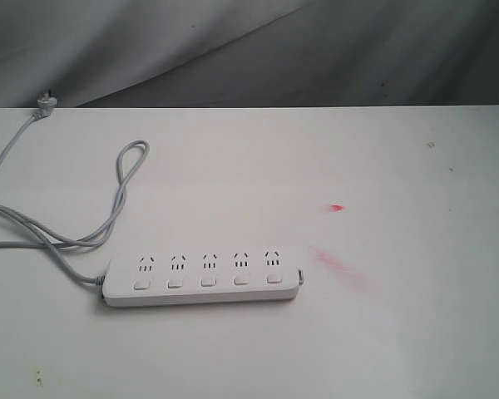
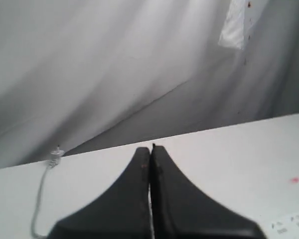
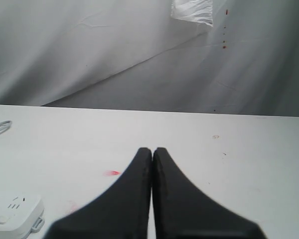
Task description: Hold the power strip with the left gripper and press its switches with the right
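Five switches (image 1: 208,281) run in a row along the front of the power strip (image 1: 204,268), one under each socket group. In the exterior view the strip lies flat on the white table (image 1: 333,357), lower centre-left of the frame. Its cord (image 1: 121,199) leaves the left end, loops toward the upper left and ends at the plug (image 1: 46,102) by the table's far edge. A red mark (image 1: 337,208) and a red smear (image 1: 341,264) lie right of the strip.

Left wrist view: the left gripper (image 2: 150,149) has its fingers pressed together with nothing between them, above bare table. One corner of the strip shows off to the side, well apart from the fingertips.

Right wrist view: the right gripper (image 3: 152,150) also has its fingers together and empty. One end of the strip, with one switch, lies apart from it.
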### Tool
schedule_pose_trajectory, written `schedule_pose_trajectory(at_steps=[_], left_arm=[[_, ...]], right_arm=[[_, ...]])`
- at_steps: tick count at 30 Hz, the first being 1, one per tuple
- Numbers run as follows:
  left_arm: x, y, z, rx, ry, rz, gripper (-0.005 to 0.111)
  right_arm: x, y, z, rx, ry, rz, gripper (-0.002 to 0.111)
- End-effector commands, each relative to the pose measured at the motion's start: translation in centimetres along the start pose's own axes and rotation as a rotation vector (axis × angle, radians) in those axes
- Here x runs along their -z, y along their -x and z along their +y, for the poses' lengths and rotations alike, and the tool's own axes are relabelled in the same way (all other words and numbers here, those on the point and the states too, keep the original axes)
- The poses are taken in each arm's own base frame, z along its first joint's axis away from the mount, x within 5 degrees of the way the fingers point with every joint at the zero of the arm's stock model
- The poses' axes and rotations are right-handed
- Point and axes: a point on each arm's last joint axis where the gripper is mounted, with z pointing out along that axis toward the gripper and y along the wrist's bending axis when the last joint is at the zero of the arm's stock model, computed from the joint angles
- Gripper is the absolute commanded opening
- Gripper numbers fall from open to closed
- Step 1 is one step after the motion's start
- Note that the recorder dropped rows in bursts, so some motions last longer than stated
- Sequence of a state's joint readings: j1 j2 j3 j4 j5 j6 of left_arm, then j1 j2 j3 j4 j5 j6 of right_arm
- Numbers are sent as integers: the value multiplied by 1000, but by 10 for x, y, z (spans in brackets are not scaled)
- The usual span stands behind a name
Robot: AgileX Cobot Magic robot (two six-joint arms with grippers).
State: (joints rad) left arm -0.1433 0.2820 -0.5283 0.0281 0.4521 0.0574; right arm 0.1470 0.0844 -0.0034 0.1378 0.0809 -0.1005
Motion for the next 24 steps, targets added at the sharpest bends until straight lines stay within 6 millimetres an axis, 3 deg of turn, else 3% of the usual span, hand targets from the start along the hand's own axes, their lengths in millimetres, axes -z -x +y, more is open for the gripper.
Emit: schedule_pose_trajectory(at_steps=[1, 4, 9, 18, 24], left_arm=[[-32, 31, -8, -287, -179, 247, 0], [-78, 38, -17, -359, -338, 387, 0], [-137, 10, -31, -414, -580, 591, 0], [-197, -52, -38, -456, -756, 830, 0], [-224, -89, -28, -662, -740, 930, 0]], right_arm=[[0, -1, -1, 0, -8, 3, 0], [0, -1, -1, 0, -8, 3, 0], [0, -1, -1, 0, -8, 3, 0], [0, -1, -1, 0, -8, 3, 0], [0, -1, -1, 0, -8, 3, 0]])
